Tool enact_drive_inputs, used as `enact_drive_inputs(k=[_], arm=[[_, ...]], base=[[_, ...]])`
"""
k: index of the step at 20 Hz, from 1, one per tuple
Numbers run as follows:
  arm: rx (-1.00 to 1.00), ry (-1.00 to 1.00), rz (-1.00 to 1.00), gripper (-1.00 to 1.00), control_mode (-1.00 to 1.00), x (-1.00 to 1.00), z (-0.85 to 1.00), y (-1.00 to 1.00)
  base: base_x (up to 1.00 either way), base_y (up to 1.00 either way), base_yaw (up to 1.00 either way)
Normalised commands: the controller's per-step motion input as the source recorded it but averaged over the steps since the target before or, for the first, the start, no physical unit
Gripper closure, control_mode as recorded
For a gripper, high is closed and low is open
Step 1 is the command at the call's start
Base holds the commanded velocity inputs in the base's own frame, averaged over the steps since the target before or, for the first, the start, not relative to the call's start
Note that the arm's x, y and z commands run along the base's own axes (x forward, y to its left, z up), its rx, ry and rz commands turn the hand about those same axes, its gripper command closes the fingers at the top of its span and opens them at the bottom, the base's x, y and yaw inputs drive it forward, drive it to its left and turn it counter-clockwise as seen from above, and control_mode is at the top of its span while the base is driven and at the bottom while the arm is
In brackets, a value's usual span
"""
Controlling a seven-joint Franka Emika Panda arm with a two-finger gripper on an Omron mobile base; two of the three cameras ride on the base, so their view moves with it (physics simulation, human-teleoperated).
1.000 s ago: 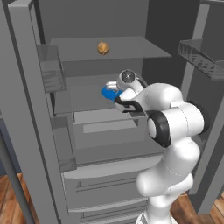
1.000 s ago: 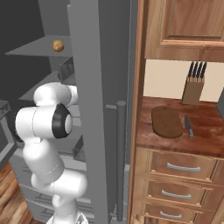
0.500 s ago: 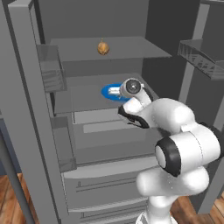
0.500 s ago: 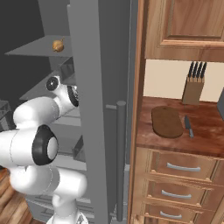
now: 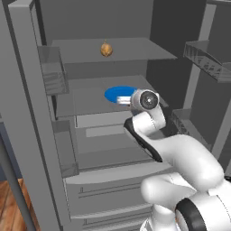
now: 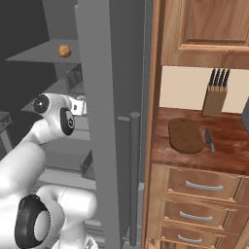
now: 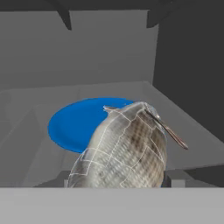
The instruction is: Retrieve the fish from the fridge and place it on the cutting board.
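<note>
— Grey shelves and grey walls are all around the hand; it is inside the fridge; what is the hand doing?

— Up close in the hand view, the fish sits right between the fingers of the gripper; the hand is clamped on the fish; the fish is pale and silver with brown flecks, and its thin tail points away from the hand.

— Where is the fish in the fridge?

— It is up off the shelf, in the hand; just past it and a bit lower lies a flat blue plate on the shelf; I cannot tell if the fish touches the plate; from the left base view a bit of the gripper pokes out in front of the hand, over the near edge of the plate.

— What else is near the hand?

— One shelf above the hand there is a small round orange-brown ball; it is well apart from the hand.

— And the cutting board?

— From the right base view the cutting board is far off to the right of the hand, past the fridge door with its long bar handle; it lies flat on a brown wooden counter; a knife lies just beside it; a knife block stands behind it by the wall; wooden drawers are under the counter.
</note>
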Motion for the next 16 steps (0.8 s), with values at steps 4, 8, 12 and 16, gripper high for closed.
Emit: enact_drive_inputs(k=[4, 8, 12, 16], arm=[[0.00, 0.00, 0.00, 1.00, -1.00, -0.83, 0.68, 0.00], [0.00, 0.22, 0.00, 1.00, -1.00, -0.51, 0.16, 0.17], [0.00, 0.28, 0.00, 1.00, -1.00, -0.41, 0.01, 0.14], [0.00, 0.21, 0.00, 1.00, -1.00, -0.60, 0.02, 0.05]], base=[[0.00, 0.00, 0.00], [0.00, 0.00, 0.00], [0.00, 0.00, 0.00], [0.00, 0.00, 0.00]])
